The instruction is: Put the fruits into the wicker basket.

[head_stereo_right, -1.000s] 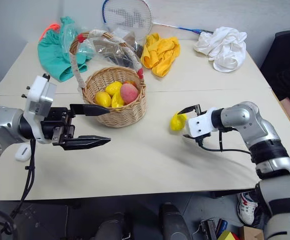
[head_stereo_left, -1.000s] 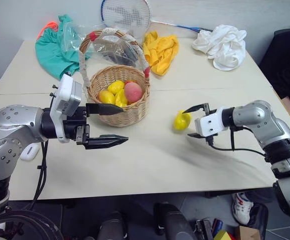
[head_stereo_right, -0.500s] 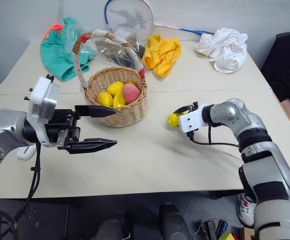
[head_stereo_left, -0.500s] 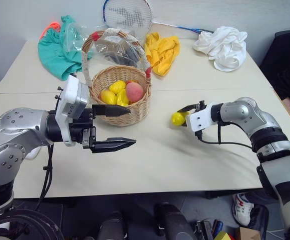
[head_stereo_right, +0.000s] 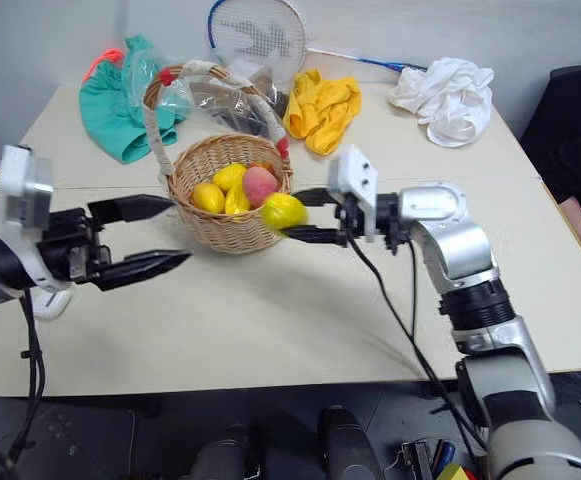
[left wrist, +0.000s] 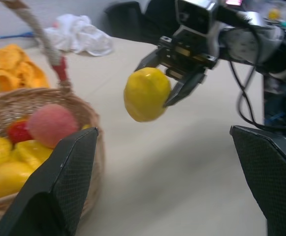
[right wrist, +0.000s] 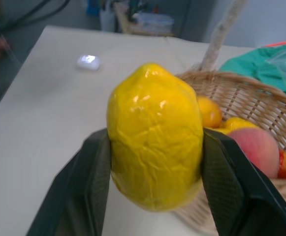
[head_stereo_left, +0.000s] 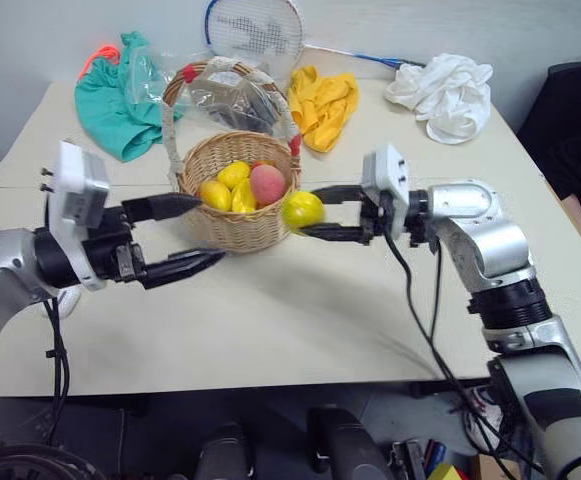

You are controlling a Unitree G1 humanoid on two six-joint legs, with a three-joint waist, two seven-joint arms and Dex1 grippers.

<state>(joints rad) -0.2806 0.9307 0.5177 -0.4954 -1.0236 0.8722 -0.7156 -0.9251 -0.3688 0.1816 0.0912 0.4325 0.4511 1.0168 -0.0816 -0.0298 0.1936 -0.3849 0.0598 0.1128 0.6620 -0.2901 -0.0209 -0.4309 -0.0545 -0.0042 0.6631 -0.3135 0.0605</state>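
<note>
I have the bumpy, glossy yellow lemon [head_stereo_left: 303, 209] clamped between the black fingers of my right hand [head_stereo_left: 315, 212], held off the desk [head_stereo_left: 300, 310] just beside the woven wicker basket [head_stereo_left: 236, 190] at centre frame. Smooth yellow fruits [head_stereo_left: 224, 185] and a pinkish peach [head_stereo_left: 267, 183] lie inside. My left hand [head_stereo_left: 178, 236], jaws wide apart and empty, hangs lower left of the basket, its upper finger overlapping the rim.
</note>
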